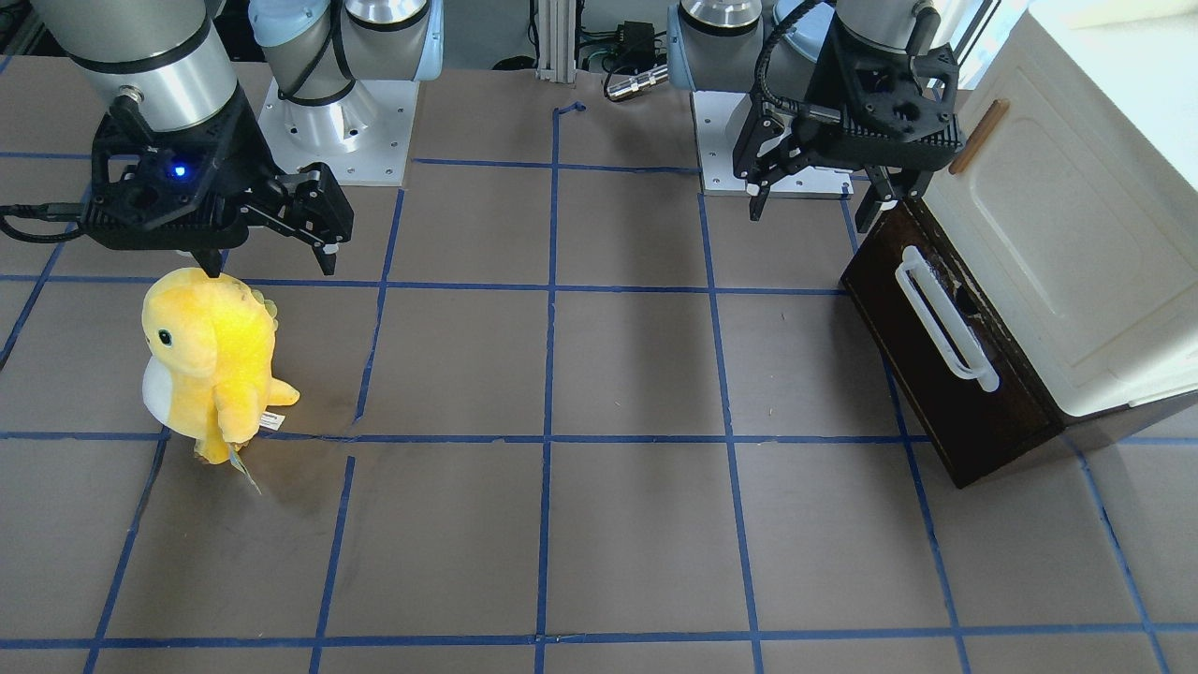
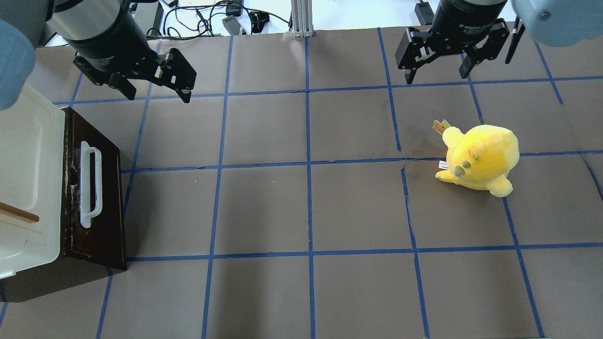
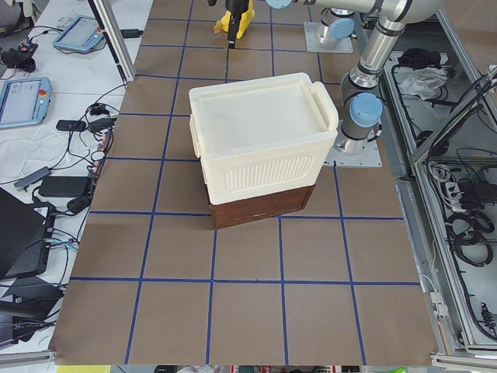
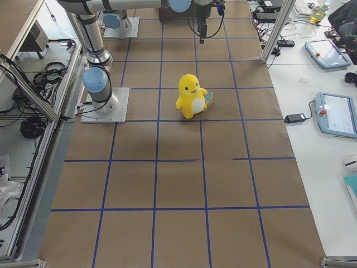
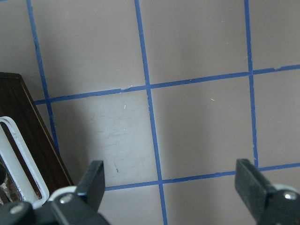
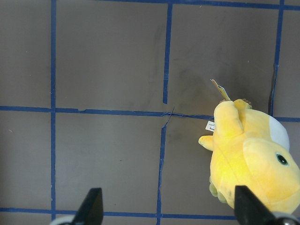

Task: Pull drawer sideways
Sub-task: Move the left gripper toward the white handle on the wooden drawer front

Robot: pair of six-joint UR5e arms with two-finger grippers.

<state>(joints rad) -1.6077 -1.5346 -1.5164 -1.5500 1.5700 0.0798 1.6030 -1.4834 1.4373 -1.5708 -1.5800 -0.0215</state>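
The drawer [image 1: 936, 393] has a dark brown front and a long white bar handle [image 1: 941, 323], and sits under a cream cabinet [image 1: 1058, 243]. None of its inner sides show. It also shows in the overhead view [image 2: 107, 188], at the lower left of the left wrist view [image 5: 23, 126], and in the exterior left view [image 3: 256, 208]. My left gripper [image 1: 810, 213] [image 2: 155, 94] [image 5: 171, 183] is open and empty. It hangs above the table just off the drawer's end nearest the robot. My right gripper [image 1: 270, 267] [image 2: 435, 77] [image 6: 168, 206] is open and empty, far from the drawer.
A yellow plush toy [image 1: 211, 360] [image 2: 480, 157] [image 6: 253, 164] stands on the table below my right gripper. The cabinet door carries a small brown wooden handle [image 1: 978, 136] [image 2: 19, 213]. The brown table [image 2: 306, 212] has a blue tape grid.
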